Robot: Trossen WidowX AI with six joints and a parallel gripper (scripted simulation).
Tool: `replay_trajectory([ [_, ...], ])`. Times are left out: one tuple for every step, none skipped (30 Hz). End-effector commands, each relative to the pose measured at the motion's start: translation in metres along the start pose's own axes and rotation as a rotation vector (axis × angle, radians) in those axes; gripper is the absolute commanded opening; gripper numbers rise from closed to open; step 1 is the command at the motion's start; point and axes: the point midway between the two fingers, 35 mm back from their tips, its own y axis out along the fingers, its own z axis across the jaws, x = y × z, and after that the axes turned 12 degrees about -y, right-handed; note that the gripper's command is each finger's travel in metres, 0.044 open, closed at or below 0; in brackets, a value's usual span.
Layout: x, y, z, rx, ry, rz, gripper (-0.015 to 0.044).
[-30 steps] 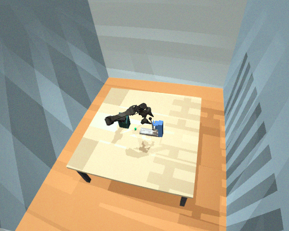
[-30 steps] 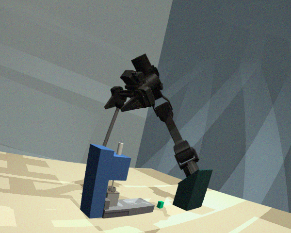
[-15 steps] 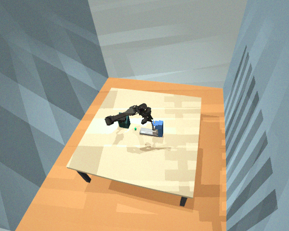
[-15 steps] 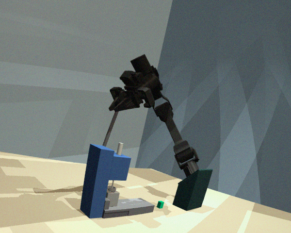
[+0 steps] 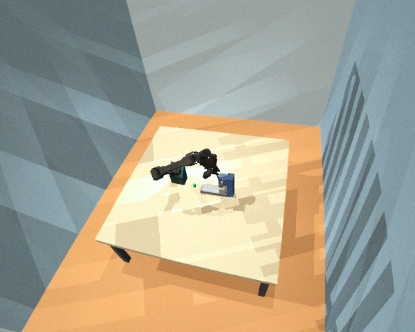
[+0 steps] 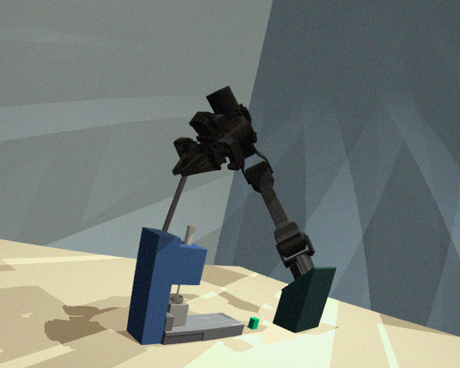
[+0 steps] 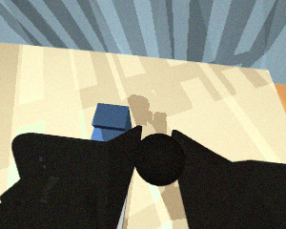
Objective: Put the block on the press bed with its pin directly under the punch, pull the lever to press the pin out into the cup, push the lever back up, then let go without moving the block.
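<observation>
Claw (image 5: 218, 173) (image 6: 178, 173) (image 7: 156, 133) clamped on the press lever (image 6: 175, 202) (image 7: 159, 159), ready for a downward pull, hangs above the blue press (image 5: 229, 184) (image 6: 149, 289) (image 7: 112, 115), where the grey block (image 6: 179, 313) sits on the bed (image 5: 211, 189) (image 6: 214, 325), apparently beneath the punch (image 6: 178, 289).

A pale table (image 5: 207, 236) (image 6: 103, 277) (image 7: 214, 105) carries a blue press (image 5: 230, 185) (image 6: 145, 289) (image 7: 112, 115) and green cube (image 5: 194, 185) (image 6: 253, 323).

Top looks down from afar, exterior sideways, closer; both share the blue press (image 5: 230, 185) (image 6: 146, 285).
</observation>
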Motion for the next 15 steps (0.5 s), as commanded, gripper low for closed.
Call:
replay_trajectory([
  [-0.0022, -0.0013, 0.0002, -0.004, -0.005, 0.002, 0.0000],
  [-0.0026, -0.0016, 0.0003, -0.004, -0.005, 0.002, 0.0000],
  [-0.0031, -0.0019, 0.0004, -0.004, -0.005, 0.002, 0.0000],
  [-0.0036, -0.0022, 0.0005, -0.004, -0.005, 0.002, 0.0000],
  [-0.0041, -0.0025, 0.0006, -0.004, -0.005, 0.002, 0.0000],
  [-0.0046, -0.0028, 0.0008, -0.004, -0.005, 0.002, 0.0000],
  [-0.0051, -0.0031, 0.0009, -0.004, -0.005, 0.002, 0.0000],
  [-0.0056, -0.0034, 0.0010, -0.004, -0.005, 0.002, 0.0000],
  [-0.0061, -0.0038, 0.0011, -0.004, -0.005, 0.002, 0.0000],
  [-0.0066, -0.0041, 0.0012, -0.004, -0.005, 0.002, 0.0000],
  [-0.0071, -0.0044, 0.0013, -0.004, -0.005, 0.002, 0.0000],
  [-0.0075, -0.0047, 0.0015, -0.004, -0.005, 0.002, 0.0000],
  [-0.0080, -0.0050, 0.0016, -0.004, -0.005, 0.002, 0.0000],
  [-0.0085, -0.0053, 0.0017, -0.004, -0.005, 0.002, 0.0000],
  [-0.0090, -0.0056, 0.0018, -0.004, -0.005, 0.002, 0.0000],
])
